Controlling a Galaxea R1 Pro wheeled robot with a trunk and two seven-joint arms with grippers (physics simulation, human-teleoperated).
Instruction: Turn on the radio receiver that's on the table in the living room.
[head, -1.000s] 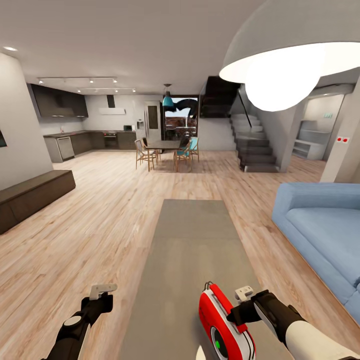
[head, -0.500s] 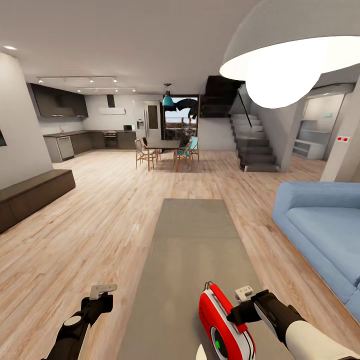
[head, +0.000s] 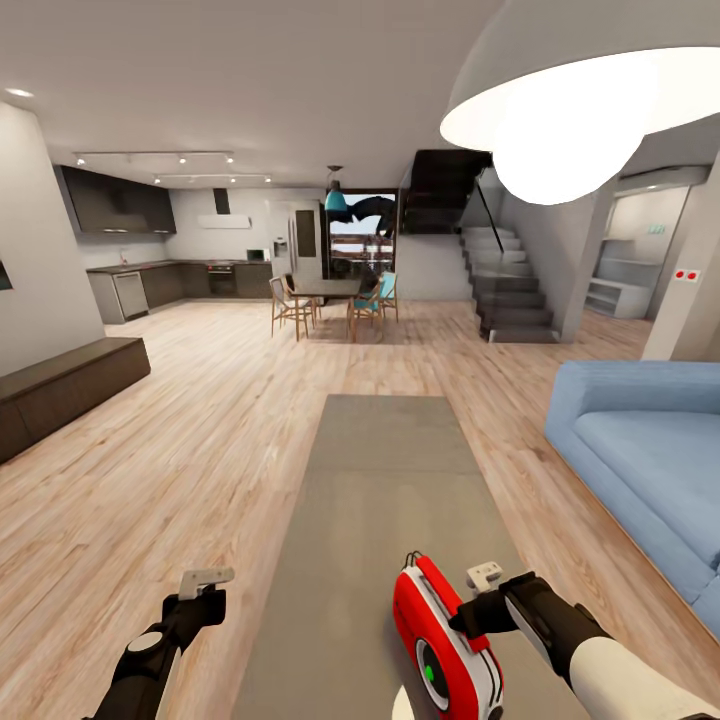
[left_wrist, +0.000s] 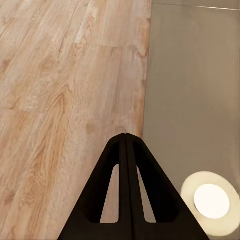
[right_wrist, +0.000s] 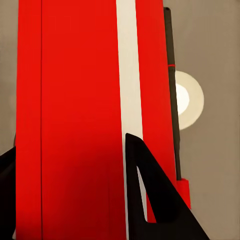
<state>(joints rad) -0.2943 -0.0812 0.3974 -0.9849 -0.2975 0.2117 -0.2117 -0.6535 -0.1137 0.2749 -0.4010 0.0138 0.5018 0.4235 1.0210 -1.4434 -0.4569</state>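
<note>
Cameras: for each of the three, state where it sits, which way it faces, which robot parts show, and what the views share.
Head view: on the robot's head, facing forward and down over the table; both arms show, right gripper against the radio receiver.
Left wrist view: on the left arm, facing down at floor and table edge; closed fingers.
Right wrist view: on the right arm, facing the radio's red casing; dark fingers.
Shared: grey table.

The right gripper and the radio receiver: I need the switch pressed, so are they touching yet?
Cannot tell. In the head view the right gripper meets the radio receiver's red edge, with no visible gap. The right wrist view shows one finger overlapping the casing.
</note>
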